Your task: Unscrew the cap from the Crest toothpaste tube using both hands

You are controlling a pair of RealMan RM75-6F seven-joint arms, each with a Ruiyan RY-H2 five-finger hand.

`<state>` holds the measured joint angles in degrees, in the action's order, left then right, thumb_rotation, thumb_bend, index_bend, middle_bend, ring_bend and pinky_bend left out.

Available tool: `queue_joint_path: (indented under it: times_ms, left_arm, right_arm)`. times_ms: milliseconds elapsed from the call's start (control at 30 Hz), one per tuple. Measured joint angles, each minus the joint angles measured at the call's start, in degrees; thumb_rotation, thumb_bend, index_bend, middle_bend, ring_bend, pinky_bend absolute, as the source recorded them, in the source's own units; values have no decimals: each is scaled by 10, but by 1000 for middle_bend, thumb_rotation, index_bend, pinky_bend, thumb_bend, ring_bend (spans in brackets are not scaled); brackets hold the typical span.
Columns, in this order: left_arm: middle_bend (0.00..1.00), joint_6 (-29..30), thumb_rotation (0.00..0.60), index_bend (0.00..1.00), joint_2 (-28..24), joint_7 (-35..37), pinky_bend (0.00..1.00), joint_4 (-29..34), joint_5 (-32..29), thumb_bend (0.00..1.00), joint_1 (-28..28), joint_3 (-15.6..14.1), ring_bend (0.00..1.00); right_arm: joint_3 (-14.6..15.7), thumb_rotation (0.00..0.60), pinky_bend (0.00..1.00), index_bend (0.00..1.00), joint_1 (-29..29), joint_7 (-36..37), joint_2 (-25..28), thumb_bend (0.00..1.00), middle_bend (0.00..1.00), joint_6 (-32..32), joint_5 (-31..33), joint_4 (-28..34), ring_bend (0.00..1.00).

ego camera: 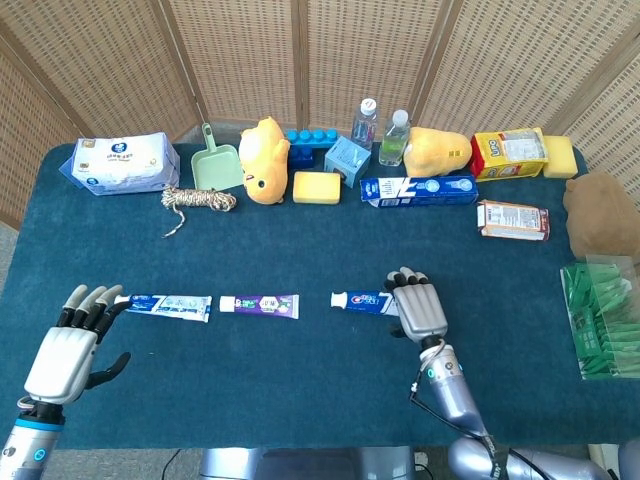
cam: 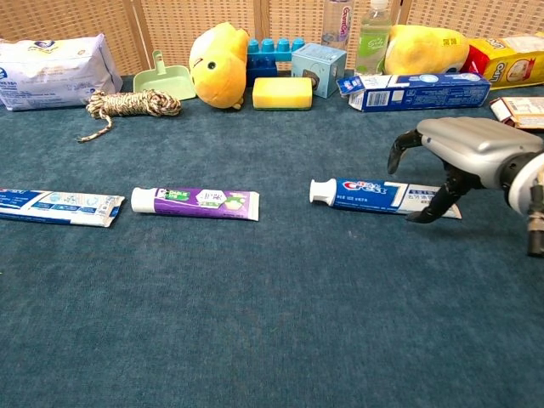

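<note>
The left hand (ego camera: 68, 345) is seen at about 8 o'clock on the table (ego camera: 300, 390), empty, its fingers spread; the right hand (cam: 463, 157) is arched over the flat tail end of the Crest toothpaste tube (cam: 374, 195), fingers apart and nothing lifted, though whether the tube is touched cannot be told; the tube lies flat near the centre, its white cap (cam: 318, 191) pointing toward 9 o'clock; a purple tube (cam: 195, 203) lies further toward 9 o'clock.

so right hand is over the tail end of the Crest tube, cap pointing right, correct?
Not quite. The right hand is over the tail end of the Crest tube, but the cap points left, toward the purple tube. The chest view shows it clearly.
</note>
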<state>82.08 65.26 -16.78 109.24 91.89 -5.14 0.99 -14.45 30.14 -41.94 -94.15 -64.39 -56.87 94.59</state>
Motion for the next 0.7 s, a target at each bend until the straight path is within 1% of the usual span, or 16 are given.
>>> queue_joint_path:
  times_ms: [333, 700]
  left_arm:
    - [115, 3, 600, 195, 3, 9, 0, -10, -4, 241, -4, -1, 106]
    - [115, 6, 600, 199, 8, 12, 0, -15, -4, 240, -7, -4, 106]
  right_arm:
    - [-10, 600, 210, 341, 40, -44, -13, 198, 248, 0, 70, -17, 139]
    - [-5, 600, 211, 371, 70, -69, -3, 215, 253, -3, 127, -20, 139]
